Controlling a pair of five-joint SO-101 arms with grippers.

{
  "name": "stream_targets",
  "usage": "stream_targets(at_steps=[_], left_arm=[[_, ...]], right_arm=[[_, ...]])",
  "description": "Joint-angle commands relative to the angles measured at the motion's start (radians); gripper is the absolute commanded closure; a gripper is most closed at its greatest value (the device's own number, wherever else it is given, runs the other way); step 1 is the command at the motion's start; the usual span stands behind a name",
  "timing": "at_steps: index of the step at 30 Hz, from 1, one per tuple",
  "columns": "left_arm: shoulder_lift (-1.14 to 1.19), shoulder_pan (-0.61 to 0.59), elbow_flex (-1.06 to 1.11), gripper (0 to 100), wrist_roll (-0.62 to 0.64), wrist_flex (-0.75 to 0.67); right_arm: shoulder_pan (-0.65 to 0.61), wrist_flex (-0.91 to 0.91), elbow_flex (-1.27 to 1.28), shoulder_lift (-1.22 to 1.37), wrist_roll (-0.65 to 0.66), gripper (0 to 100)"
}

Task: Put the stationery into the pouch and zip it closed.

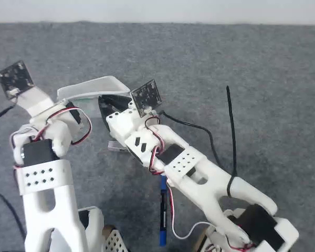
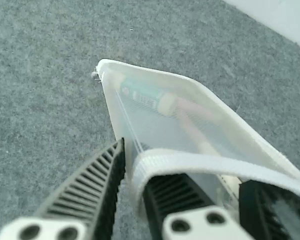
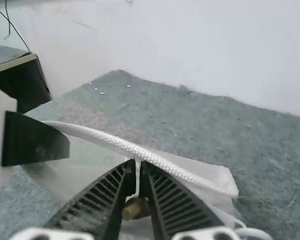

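Left pincer (image 2: 135, 187) clamps the pouch (image 2: 160, 115) end, right pincer (image 3: 137, 175) holds a pen-like item at the open pouch.

Left gripper (image 2: 134, 167) pinching the pouch (image 2: 215, 145) by its rim.
I see my ribbed black fingers (image 2: 97, 185) clamped on the white zipper band (image 2: 225, 169). The translucent pouch stretches away above the grey counter (image 2: 40, 75), and through its wall show a green item (image 2: 140, 92) and a pinkish pen (image 2: 190, 117).
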Motion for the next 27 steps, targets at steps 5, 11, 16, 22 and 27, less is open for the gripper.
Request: stream_targets(at_steps=[5, 11, 16, 22, 27], left_arm=[[0.0, -0.006, -0.021, 99, -0.003, -0.038], [0.0, -0.008, -0.019, 99, -0.003, -0.038], [0.0, -0.008, -0.019, 99, -0.003, -0.038], [0.0, -0.008, -0.018, 99, -0.003, -0.041], [0.0, -0.008, -0.018, 99, -0.003, -0.04]], right_arm=[[0.12, 0.282, -0.12, -0.071, -0.009, 98.9], [0.165, 0.447, -0.15, -0.157, -0.011, 98.8], [0.114, 0.59, -0.146, -0.305, -0.009, 98.8], [0.104, 0.687, -0.146, -0.443, -0.008, 98.8], [0.107, 0.696, -0.146, -0.45, -0.006, 98.8]])
